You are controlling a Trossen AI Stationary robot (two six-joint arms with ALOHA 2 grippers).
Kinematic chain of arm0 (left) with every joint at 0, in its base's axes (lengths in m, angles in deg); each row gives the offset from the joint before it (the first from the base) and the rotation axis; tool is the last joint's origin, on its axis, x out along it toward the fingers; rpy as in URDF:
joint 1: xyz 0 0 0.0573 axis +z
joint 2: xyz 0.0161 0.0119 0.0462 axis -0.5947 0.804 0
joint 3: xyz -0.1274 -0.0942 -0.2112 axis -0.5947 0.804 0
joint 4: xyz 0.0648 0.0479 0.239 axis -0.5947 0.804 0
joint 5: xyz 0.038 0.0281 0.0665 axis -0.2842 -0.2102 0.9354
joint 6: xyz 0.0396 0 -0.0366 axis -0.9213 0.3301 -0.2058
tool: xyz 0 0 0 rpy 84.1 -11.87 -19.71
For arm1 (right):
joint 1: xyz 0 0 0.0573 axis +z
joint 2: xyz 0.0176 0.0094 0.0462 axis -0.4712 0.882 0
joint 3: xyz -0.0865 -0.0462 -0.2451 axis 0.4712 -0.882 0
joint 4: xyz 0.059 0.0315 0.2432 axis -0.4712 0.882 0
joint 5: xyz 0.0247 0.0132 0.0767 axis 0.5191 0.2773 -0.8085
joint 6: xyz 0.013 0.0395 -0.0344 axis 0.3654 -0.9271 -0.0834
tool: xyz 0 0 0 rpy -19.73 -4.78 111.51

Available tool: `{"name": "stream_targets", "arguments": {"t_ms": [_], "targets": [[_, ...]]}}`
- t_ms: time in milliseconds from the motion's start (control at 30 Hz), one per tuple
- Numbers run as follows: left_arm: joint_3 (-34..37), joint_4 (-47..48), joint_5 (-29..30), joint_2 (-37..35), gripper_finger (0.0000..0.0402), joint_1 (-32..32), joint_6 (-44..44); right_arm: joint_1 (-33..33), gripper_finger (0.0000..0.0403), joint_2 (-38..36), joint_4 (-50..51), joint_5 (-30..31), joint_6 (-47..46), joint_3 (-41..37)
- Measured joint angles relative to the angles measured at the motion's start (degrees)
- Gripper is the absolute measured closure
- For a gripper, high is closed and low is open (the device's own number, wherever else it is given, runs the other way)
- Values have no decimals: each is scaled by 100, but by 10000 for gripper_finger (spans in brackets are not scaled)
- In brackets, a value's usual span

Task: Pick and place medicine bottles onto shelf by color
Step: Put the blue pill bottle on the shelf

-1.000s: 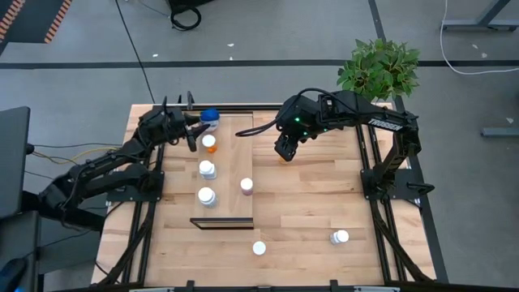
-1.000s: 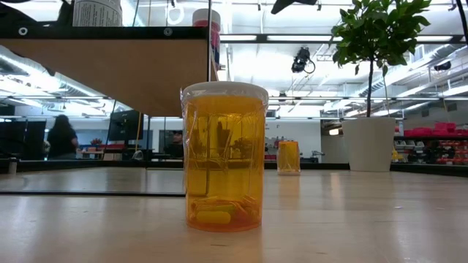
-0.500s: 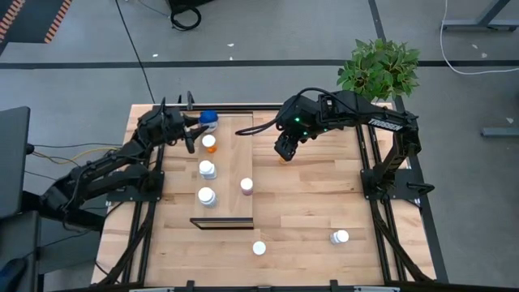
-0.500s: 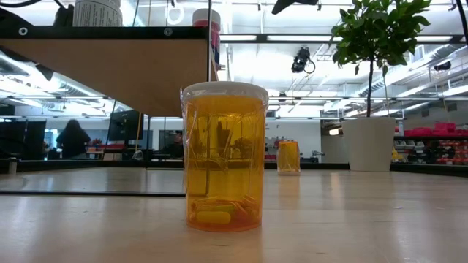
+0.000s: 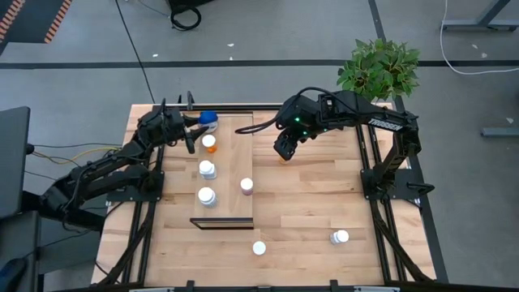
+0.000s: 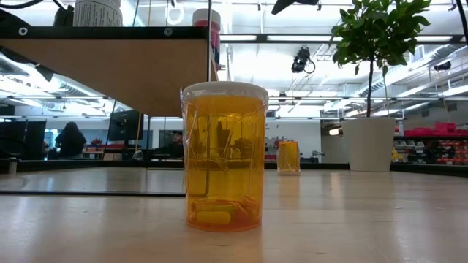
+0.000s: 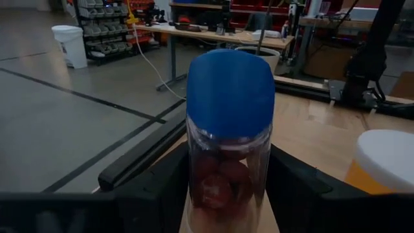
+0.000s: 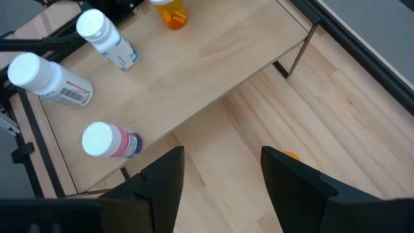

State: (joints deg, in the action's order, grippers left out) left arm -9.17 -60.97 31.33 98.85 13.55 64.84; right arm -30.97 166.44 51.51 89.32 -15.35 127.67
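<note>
Left tool (image 5: 197, 123): fingers either side of blue-capped bottle (image 7: 229, 129) at shelf (image 5: 235, 174) far end; grip unclear.
Right tool (image 8: 220, 178): parted, empty, above tabletop (image 5: 308, 195) beside shelf.

Bright, even overhead light on the table (image 5: 308, 203), shadows soft. Low view: ceiling strips (image 6: 292, 38) glare white, the room behind hazy. The blue-capped bottle (image 7: 229, 129) looms, slightly soft.

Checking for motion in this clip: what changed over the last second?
Hardly anything: the left gripper stays at the blue-capped bottle on the shelf, and the right gripper hovers unmoved. A person in the room behind shifted slightly. No bottles moved.
</note>
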Motion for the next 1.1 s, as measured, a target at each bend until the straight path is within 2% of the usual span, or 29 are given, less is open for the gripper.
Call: {"name": "stream_targets", "arguments": {"t_ms": [400, 667, 1100], "targets": [[20, 51, 104, 7, 154, 0, 30, 0, 191, 0, -111, 1, -11, 0], [15, -175, 100, -108, 155, 0, 455, 0, 191, 0, -110, 2, 0, 0], [9, 32, -33, -1028, 148, 0, 458, 0, 191, 0, -108, 34, 258, 0]]}}
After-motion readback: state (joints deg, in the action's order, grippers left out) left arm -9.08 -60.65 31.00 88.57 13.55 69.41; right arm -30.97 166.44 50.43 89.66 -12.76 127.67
